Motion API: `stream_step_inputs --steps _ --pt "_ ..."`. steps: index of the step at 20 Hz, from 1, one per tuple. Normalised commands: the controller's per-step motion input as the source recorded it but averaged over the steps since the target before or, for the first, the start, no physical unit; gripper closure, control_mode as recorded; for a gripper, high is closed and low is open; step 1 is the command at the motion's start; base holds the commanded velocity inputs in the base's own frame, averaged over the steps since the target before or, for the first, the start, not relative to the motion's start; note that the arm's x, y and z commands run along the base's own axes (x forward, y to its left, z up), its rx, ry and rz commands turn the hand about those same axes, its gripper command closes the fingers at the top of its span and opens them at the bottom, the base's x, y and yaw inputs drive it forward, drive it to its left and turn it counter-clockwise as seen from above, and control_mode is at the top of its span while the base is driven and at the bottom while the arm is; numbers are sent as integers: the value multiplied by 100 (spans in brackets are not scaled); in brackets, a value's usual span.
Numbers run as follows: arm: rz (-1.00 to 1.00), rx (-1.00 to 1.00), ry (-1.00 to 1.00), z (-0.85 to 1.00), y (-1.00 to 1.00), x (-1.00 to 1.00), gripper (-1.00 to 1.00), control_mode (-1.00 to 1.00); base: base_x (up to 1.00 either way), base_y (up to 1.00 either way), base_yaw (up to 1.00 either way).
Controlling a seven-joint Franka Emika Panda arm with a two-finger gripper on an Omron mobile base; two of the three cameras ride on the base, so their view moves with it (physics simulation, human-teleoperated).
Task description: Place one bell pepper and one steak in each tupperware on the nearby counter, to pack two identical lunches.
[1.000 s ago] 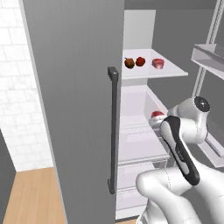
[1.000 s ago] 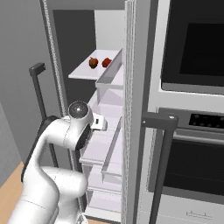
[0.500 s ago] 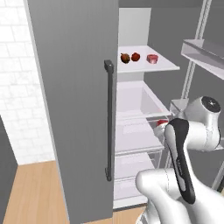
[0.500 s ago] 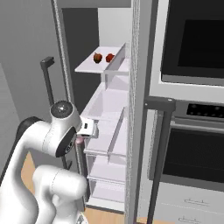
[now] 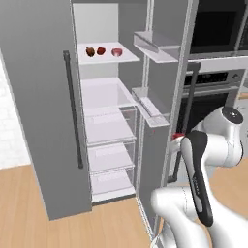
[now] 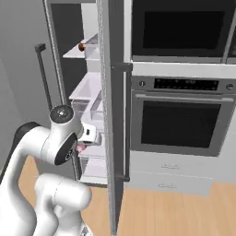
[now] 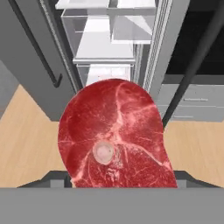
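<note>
Your pincer [image 7: 118, 186] grips one steak [image 7: 114, 135], held out in front of the open fridge. On the upper shelf [image 5: 109, 59] sit two bell peppers [image 5: 95, 51] and, probably, the second steak [image 5: 116, 52].

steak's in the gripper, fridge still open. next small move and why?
Probably keep turning away from the fridge toward the counter. The gripper holds one steak clear of the shelves; two peppers and another steak wait on the top shelf.
</note>
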Motion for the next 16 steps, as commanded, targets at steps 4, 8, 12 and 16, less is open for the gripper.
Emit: stream_step_inputs --steps 4,8,12,16 --pt "0 0 0 0 0 0 100 100 -15 -100 -45" --pt "0 0 0 0 0 0 100 100 0 -100 -45" --pt "0 0 0 0 0 0 100 100 45 -100 -39" --pt "0 0 0 0 0 0 100 100 94 -99 -28"
